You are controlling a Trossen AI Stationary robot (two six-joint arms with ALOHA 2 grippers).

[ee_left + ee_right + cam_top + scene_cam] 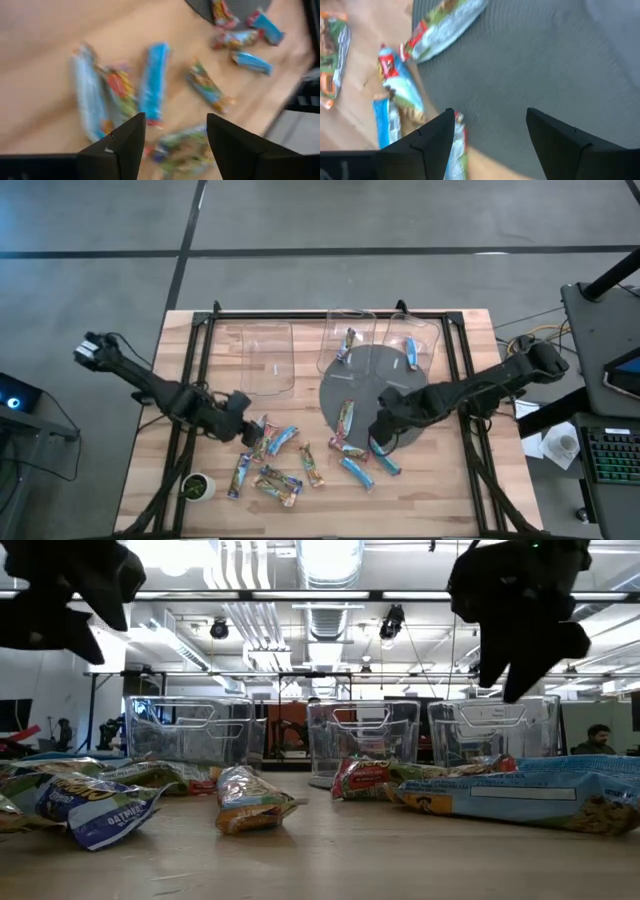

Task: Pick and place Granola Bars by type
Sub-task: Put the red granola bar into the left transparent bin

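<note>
Right gripper (384,432), spread wide, above shiny crinkled Granola Bars (268,465).

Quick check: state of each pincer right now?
Left pincer: open, empty, above the loose granola bars.
Right pincer: open, empty, over the grey mat.

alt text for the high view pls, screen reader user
Two dark robot arms reach over a wooden table strewn with shiny wrapped granola bars; the open left gripper and open right gripper hover above them, empty. Three clear plastic bins line the far edge beside a grey round mat.
</note>
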